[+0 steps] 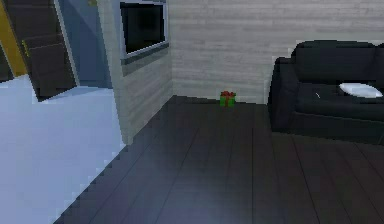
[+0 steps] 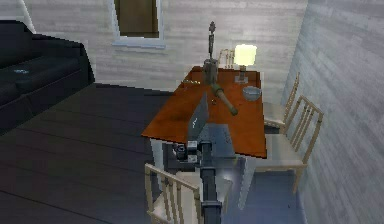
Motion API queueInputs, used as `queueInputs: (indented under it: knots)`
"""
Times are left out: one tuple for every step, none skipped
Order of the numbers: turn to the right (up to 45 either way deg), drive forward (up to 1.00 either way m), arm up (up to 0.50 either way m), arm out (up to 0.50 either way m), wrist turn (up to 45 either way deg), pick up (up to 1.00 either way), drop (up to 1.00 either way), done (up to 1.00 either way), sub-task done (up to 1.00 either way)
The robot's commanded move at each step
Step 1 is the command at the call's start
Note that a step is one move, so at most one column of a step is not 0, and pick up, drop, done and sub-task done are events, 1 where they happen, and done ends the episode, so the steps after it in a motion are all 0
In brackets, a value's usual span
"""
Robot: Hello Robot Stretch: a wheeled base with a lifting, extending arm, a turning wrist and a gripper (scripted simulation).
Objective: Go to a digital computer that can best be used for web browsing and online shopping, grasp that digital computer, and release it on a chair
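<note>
An open grey laptop [image 2: 212, 132] lies at the near end of an orange-brown wooden table [image 2: 175, 108] in the arm side view. The dark arm [image 2: 208, 188] rises from the bottom edge to the table's near edge. The gripper [image 2: 184, 152] sits just left of the arm's end, right in front of the laptop; I cannot tell whether it holds anything. A pale wooden chair [image 2: 170, 196] stands at the near side of the table, left of the arm. Two more pale chairs [image 2: 294, 132] stand along the table's right side.
The table also carries a baseball bat [image 2: 226, 98], a tall dark statuette [image 2: 211, 48], a yellow-lit lamp [image 2: 245, 55] and a small bowl [image 2: 252, 93]. A black sofa [image 1: 330, 85] stands at the forward view's right. A wall screen [image 1: 142, 28] and a small green object [image 1: 228, 98] lie ahead.
</note>
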Motion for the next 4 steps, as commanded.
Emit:
queueInputs:
  knots:
    - [0.0,0.00,0.32,0.00,0.0,0.00,0.00,0.00,0.00]
    - [0.0,0.00,0.00,0.00,-45.0,0.00,0.00,0.00,0.00]
    - [0.0,0.00,0.00,0.00,-45.0,0.00,0.00,0.00,0.00]
    - [0.0,0.00,0.00,0.00,-39.0,0.00,0.00,0.00,0.00]
